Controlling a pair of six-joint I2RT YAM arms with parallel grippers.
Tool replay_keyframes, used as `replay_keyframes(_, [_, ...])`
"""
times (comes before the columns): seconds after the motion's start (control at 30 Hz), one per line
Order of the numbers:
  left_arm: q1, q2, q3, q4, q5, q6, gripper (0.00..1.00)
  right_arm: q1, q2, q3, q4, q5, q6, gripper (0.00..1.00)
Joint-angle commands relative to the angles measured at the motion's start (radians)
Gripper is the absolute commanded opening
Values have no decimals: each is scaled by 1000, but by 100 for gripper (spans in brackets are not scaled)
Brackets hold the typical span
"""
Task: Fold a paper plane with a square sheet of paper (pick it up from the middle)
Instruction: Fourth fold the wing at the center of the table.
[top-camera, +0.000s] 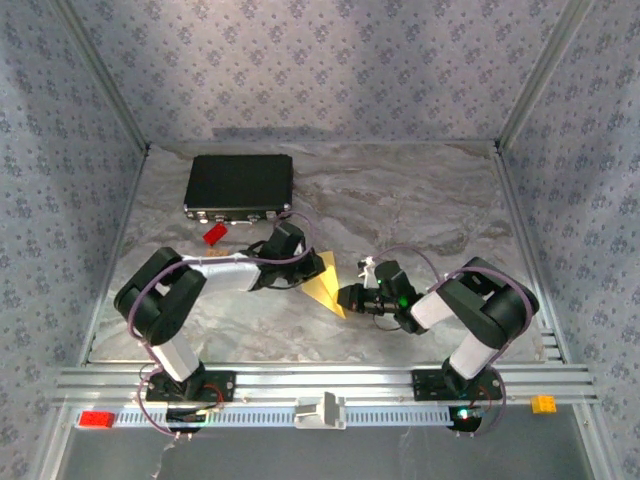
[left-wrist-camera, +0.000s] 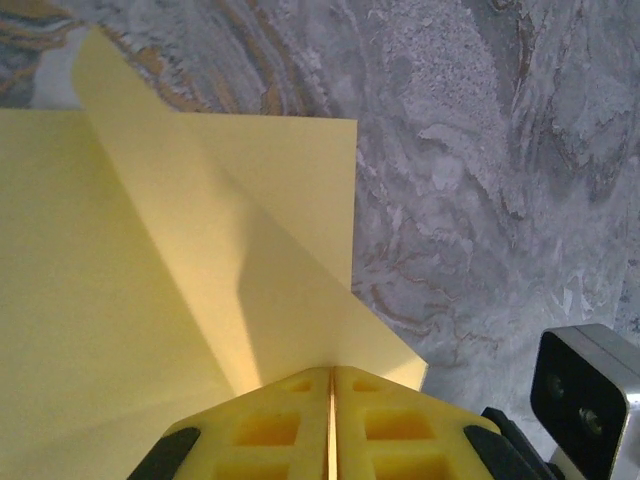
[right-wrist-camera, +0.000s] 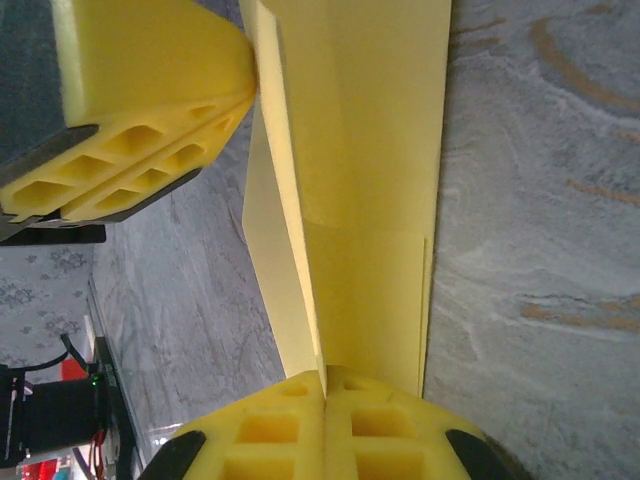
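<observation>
Thin matte pale-yellow paper (left-wrist-camera: 150, 300), sharply creased into triangular flaps, stretches between the left gripper (left-wrist-camera: 331, 372) and right gripper (right-wrist-camera: 325, 375), each clamped on one edge with honeycombed yellow fingers (right-wrist-camera: 270, 430), over a grey marbled table (left-wrist-camera: 500, 150).

— What are the arms like?
— The left arm (top-camera: 165, 300) and the right arm (top-camera: 480, 310) each have chunky black joints with pale grey-white links between them. A thin purple cable (top-camera: 418, 251) loops alongside.

— And the tips?
— The left gripper (left-wrist-camera: 331, 375) and the right gripper (right-wrist-camera: 325, 378) have bright yellow fingers (left-wrist-camera: 265, 430) moulded with rectangular pockets, set in black holders.

— Anything more?
— A grey camera box (left-wrist-camera: 585, 390) with a black face sits at lower right. The bases (top-camera: 190, 385) are black, and a green light (top-camera: 403, 297) glows on the right arm.
</observation>
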Motion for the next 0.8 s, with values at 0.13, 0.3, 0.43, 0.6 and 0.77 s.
replay_keyframes(0.13, [-6,51,33,49,23,18,9,-15,32,-15,-78,-3,41,0])
replay_keyframes(0.3, [-7,62,35,39,17,23,9,-25,37,-4,-112,-15,49,0])
replay_keyframes(0.43, [-8,71,37,25,4,30,9,-28,38,10,-142,-26,58,0])
replay_keyframes(0.6, [-7,89,43,24,3,33,9,-40,33,22,-181,-41,60,0])
replay_keyframes(0.77, [-7,100,55,9,-4,40,8,-47,34,24,-199,-41,60,0])
